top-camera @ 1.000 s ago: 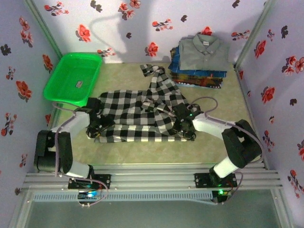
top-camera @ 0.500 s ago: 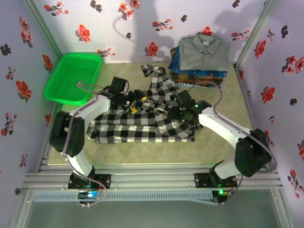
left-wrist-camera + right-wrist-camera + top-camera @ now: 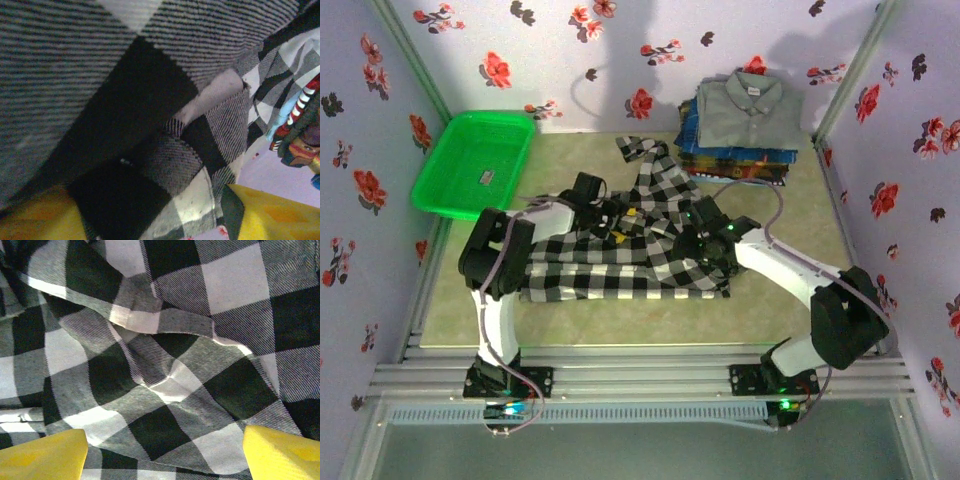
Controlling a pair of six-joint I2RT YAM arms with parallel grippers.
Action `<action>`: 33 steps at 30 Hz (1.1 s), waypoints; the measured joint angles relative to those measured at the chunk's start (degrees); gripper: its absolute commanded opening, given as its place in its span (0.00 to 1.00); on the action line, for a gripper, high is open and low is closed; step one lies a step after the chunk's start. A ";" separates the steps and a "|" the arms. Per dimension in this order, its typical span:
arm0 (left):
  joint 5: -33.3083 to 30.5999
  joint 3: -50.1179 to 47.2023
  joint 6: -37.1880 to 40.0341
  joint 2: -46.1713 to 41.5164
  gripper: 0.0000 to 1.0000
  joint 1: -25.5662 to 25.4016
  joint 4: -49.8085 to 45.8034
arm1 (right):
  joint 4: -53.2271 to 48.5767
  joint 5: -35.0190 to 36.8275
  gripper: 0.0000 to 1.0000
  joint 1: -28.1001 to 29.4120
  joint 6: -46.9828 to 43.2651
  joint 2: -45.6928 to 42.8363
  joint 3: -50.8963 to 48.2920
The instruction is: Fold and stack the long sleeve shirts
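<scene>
Under right gripper (image 3: 162, 457), checked shirt (image 3: 620, 276), rumpled

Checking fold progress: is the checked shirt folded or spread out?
Partly folded: the checked shirt lies doubled in layers on the table, but one sleeve trails out toward the shirt stack.

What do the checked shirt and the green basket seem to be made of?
The black-and-white checked shirt looks like soft woven cloth, matte: fine diagonal weave lines and loose creases show up close. The green rectangular basket looks like moulded plastic, slightly shiny, holding a stiff rim, though the view is distant.
</scene>
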 measured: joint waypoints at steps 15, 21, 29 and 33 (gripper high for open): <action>-2.03 2.71 1.86 1.05 0.10 -0.26 0.35 | 0.94 -0.20 0.82 -0.17 -0.02 -0.07 -3.37; -2.16 0.83 13.53 -5.05 0.02 0.72 -9.16 | 0.98 -0.13 0.82 -0.50 0.02 -0.07 -3.67; -0.24 1.97 37.83 -23.12 0.00 3.04 -32.06 | 1.07 1.53 0.82 -1.42 0.96 -0.02 -5.35; 0.02 1.31 46.31 -28.46 0.00 3.82 -41.42 | 1.18 2.54 0.82 -1.51 1.77 -0.02 -6.10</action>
